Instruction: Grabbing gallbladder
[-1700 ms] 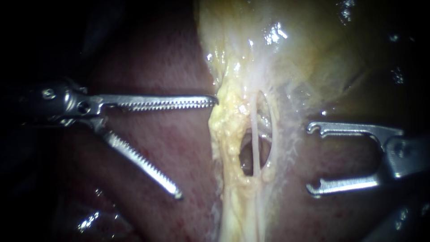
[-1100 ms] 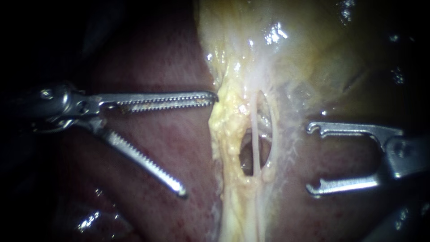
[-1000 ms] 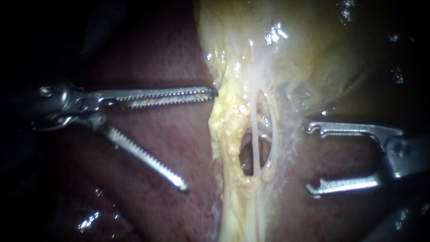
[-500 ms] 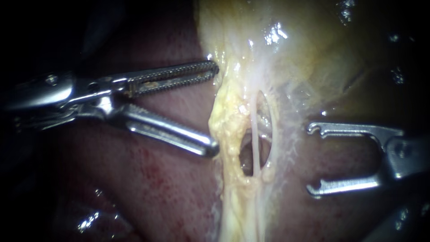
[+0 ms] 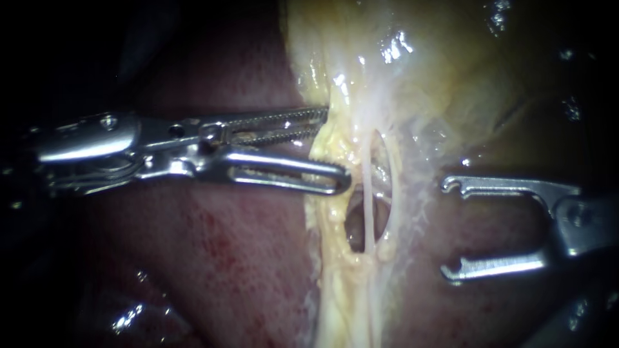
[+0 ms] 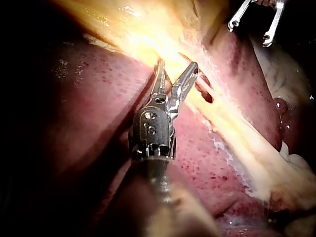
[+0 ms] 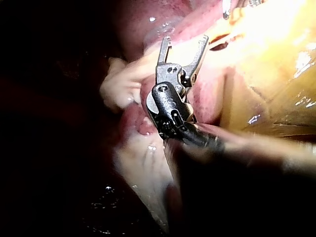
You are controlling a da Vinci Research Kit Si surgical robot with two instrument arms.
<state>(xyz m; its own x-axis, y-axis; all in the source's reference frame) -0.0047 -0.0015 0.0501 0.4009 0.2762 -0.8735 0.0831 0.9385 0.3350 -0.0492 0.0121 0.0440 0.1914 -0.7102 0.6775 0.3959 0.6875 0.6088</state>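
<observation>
Bright central light, wet glare on the gallbladder [image 5: 412, 71], deep darkness toward the edges.

The left instrument [image 6: 177, 64] reaches over the dark red liver [image 6: 74, 103]. Its claw is parted by a narrow gap, with the edge of a yellow tissue band [image 6: 237, 133] between the two halves. Well ahead of it, beyond this band, the right instrument [image 6: 249, 33] has its claw wide apart.

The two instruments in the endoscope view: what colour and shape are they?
The left instrument is shiny silver metal; its long slim jaws are toothed, one slotted. The right instrument is silver; its jaws are two thin flat prongs, hooked at the tips.
</observation>
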